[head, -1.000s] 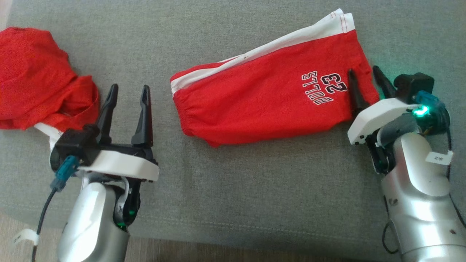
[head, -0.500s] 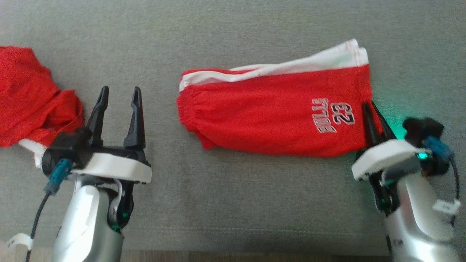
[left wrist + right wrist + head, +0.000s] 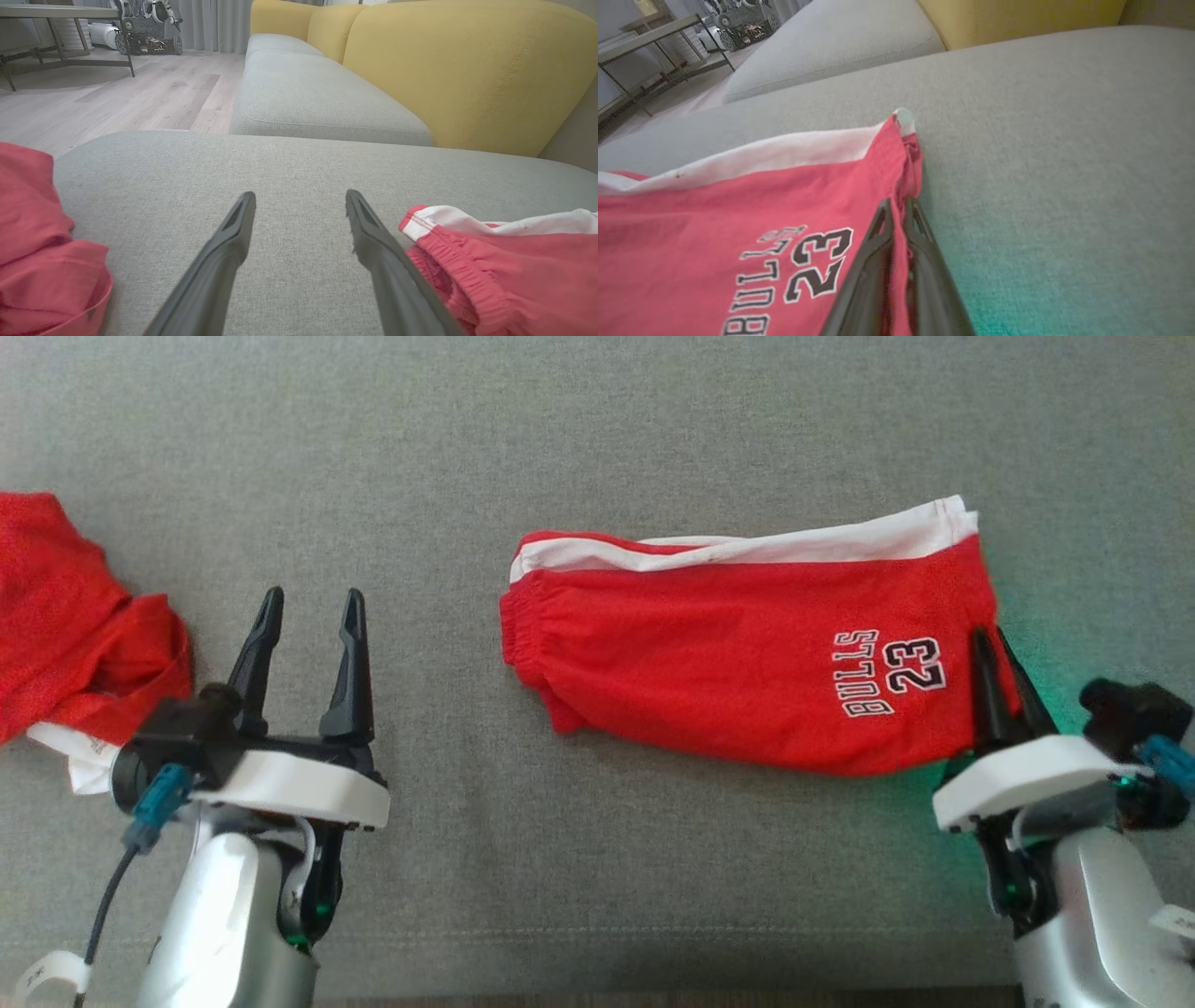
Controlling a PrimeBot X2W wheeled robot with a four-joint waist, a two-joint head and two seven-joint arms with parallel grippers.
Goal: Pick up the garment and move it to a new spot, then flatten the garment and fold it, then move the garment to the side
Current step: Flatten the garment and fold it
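Red shorts, folded flat on the grey sofa cushion, were judged light, limp and prone to unfolding, with the right claw clenched on their hem corner and the left claw spread empty.

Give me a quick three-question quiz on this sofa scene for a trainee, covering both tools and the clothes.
1. True or false: the left tool is open and holds nothing.
2. Which part of the red shorts is the right tool shut on? A) the elastic waistband B) the edge by the "23" print C) the middle of the white stripe
3. Fill in: on the grey cushion, the crumpled red garment lies to the robot's ___ of the left tool.

Key: 1 true; 2 B; 3 left.
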